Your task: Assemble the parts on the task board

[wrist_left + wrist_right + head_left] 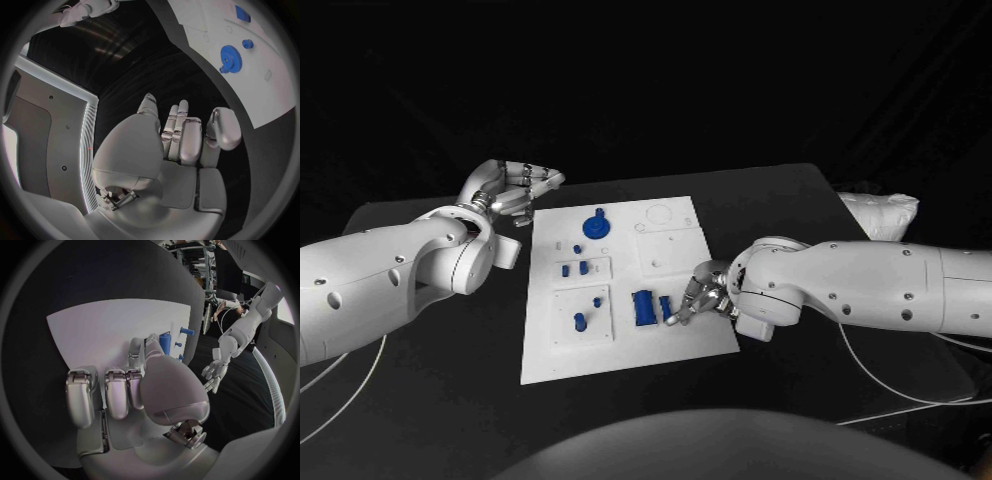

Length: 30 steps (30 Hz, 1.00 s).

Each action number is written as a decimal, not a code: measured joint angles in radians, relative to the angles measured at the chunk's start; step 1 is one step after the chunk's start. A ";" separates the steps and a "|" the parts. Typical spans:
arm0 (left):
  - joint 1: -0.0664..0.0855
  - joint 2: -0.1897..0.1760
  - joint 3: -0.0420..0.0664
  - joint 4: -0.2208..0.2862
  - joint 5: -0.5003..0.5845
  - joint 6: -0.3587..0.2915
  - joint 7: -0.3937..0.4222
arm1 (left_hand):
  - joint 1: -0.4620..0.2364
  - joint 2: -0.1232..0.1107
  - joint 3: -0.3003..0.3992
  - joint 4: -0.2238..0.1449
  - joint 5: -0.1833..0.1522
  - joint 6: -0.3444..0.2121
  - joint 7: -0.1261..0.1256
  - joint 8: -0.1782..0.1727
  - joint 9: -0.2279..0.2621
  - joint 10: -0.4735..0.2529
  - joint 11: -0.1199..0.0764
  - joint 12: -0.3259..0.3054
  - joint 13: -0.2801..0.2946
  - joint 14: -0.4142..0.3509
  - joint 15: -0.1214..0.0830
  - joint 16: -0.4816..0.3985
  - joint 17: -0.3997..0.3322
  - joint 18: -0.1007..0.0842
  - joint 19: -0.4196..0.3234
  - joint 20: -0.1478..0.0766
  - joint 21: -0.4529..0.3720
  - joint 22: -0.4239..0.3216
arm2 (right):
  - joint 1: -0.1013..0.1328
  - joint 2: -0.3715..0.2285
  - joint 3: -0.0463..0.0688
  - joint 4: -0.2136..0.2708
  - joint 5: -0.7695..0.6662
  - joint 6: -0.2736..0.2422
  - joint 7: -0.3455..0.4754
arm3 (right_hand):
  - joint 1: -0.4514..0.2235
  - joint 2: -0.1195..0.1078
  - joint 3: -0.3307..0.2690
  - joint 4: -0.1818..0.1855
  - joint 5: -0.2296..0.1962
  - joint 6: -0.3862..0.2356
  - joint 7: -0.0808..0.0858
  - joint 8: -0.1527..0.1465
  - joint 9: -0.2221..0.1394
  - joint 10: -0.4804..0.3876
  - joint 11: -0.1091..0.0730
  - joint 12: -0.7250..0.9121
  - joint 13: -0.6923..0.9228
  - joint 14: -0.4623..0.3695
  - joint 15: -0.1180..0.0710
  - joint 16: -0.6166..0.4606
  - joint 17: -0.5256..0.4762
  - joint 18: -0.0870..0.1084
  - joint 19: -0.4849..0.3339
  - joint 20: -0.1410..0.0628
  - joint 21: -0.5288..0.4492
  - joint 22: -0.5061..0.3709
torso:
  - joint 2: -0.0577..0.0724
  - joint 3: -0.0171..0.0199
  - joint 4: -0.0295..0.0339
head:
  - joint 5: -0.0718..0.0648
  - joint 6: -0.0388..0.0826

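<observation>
Black counter (pixel 430 400) all round, white task board (pixel 625 340) lying mid-surface. Nearest, the right hand (pixel 701 298) hovers over a small blue part (pixel 666 308) at the board's near right, beside a blue block (pixel 643 307). Farther back, a blue gear (pixel 594 225). Left hand (pixel 516 190) hovers off the board's far-left corner, fingers loosely apart, holding nothing.

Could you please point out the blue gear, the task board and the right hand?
blue gear (pixel 594 226), head view, on its round face.
task board (pixel 682 345), head view, on a bare white part near its front edge.
right hand (pixel 700 298), head view, on the middle of the hand.
</observation>
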 measured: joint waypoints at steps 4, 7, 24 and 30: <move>0.000 0.000 0.000 0.000 0.000 0.000 0.000 | 0.000 0.000 0.000 0.000 0.000 0.000 0.000 0.000 0.000 0.000 0.000 0.000 0.000 0.000 0.000 0.000 0.000 0.000 0.000 0.000 0.000 0.000 | 0.001 0.004 0.001 -0.007 -0.003 0.000 -0.003 | 0.011 0.001 0.004 -0.004 0.000 -0.004 -0.004 0.000 0.001 0.000 0.000 -0.001 0.000 0.000 0.000 0.000 0.001 0.000 0.000 0.000 0.000 0.000 | 0.000 0.0002 0.0001 | -0.001 0.000; 0.000 0.001 0.000 -0.001 0.000 0.000 0.000 | 0.000 0.000 0.000 0.000 0.000 0.000 0.000 0.000 0.000 0.000 0.000 0.000 0.000 0.000 0.000 0.000 0.000 0.000 0.000 0.000 0.000 0.000 | 0.001 0.005 0.001 -0.009 -0.005 0.000 -0.005 | 0.011 0.001 0.007 -0.007 0.000 -0.004 -0.004 0.000 0.001 0.000 0.000 -0.003 0.000 0.000 0.000 0.000 0.001 0.000 0.000 0.000 0.000 0.000 | 0.000 0.0002 0.0001 | -0.001 0.000; 0.000 -0.002 0.000 0.001 0.000 0.000 0.000 | 0.000 0.000 0.000 0.000 0.000 0.000 0.000 0.000 0.000 0.000 0.000 0.000 0.000 0.000 0.000 0.000 0.000 0.000 0.000 0.000 0.000 0.000 | 0.019 -0.058 0.000 0.043 0.000 -0.042 0.035 | 0.011 0.001 -0.002 -0.007 0.000 -0.004 -0.004 -0.004 0.005 0.000 0.000 -0.003 0.000 0.000 0.000 0.000 0.001 0.000 0.000 0.000 0.000 0.000 | 0.001 0.0009 0.0001 | 0.013 0.000; 0.000 -0.005 0.000 0.006 0.000 -0.003 0.003 | 0.007 0.007 -0.003 -0.003 0.000 0.000 0.000 0.000 0.000 0.000 0.000 0.000 0.000 -0.003 0.003 0.000 -0.002 0.000 0.000 0.000 0.000 0.000 | 0.064 -0.085 0.003 0.057 0.054 -0.164 0.205 | 0.011 0.001 -0.006 -0.002 0.011 -0.046 0.013 -0.043 -0.004 0.000 0.000 -0.003 0.000 0.002 -0.002 0.000 0.001 0.000 0.000 0.000 0.000 0.000 | 0.000 0.0017 -0.0006 | 0.031 0.000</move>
